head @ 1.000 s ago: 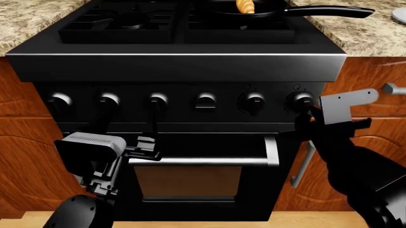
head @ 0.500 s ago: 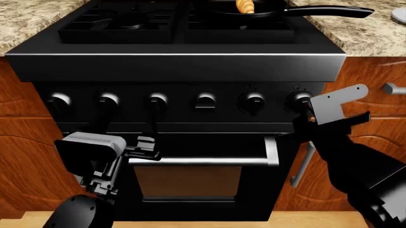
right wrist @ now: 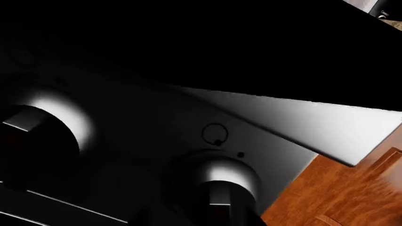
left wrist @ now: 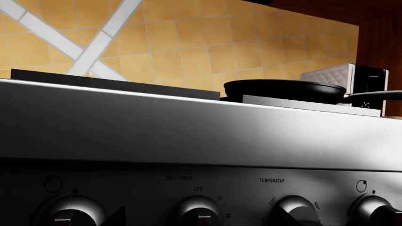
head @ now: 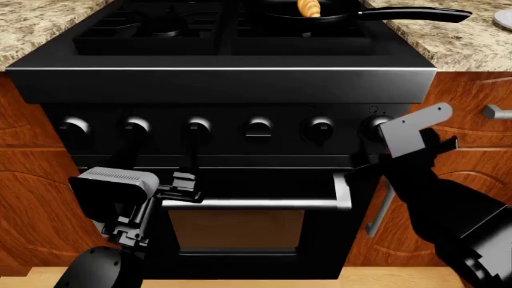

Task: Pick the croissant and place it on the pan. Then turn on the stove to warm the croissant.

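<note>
Resting in the black frying pan (head: 320, 13) on the back right burner of the stove (head: 224, 84), the croissant (head: 309, 7) is already placed, so the rightmost knob (right wrist: 223, 181) is what needs handling now. The right gripper (head: 376, 141) sits right at that knob, though whether its jaws are spread or pressed together cannot be told, and the left gripper (head: 186, 186) hangs low by the oven handle (head: 256, 204), its jaws equally unclear. The knob looks rigid, smooth and likely slippery, best pinched across its raised ridge and turned firmly.
</note>
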You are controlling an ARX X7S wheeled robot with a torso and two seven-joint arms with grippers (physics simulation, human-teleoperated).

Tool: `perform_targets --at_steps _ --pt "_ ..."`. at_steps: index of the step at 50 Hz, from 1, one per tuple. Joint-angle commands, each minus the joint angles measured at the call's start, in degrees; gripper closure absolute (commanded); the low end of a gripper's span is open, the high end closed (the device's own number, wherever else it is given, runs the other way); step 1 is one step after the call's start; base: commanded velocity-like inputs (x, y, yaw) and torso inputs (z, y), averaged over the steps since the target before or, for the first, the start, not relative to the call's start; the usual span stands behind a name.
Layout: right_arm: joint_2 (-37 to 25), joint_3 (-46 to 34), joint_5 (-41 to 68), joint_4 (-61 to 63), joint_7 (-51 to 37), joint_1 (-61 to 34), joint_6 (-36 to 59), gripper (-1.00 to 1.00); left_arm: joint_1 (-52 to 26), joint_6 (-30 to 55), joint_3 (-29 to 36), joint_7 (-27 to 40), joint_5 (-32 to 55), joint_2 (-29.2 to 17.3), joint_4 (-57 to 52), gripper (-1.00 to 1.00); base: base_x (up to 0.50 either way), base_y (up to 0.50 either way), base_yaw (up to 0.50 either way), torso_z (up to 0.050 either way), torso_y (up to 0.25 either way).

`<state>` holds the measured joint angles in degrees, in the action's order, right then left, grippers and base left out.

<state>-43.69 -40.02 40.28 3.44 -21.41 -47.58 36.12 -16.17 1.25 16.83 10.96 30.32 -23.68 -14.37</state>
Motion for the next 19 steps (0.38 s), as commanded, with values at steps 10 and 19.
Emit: perform_targets --at_steps 10,19 --pt "-1.2 1.2 2.0 4.0 -2.1 0.9 0.3 -1.0 -0.1 -0.1 0.2 0.2 0.0 -0.1 0.1 -1.0 0.0 0.0 0.0 0.0 0.0" --pt "-3.5 2.3 3.5 10.1 -5.7 2.6 1.9 -1.0 -0.1 -0.3 0.2 0.3 -0.1 -0.1 0.2 -1.0 0.0 0.0 0.0 0.0 0.0"
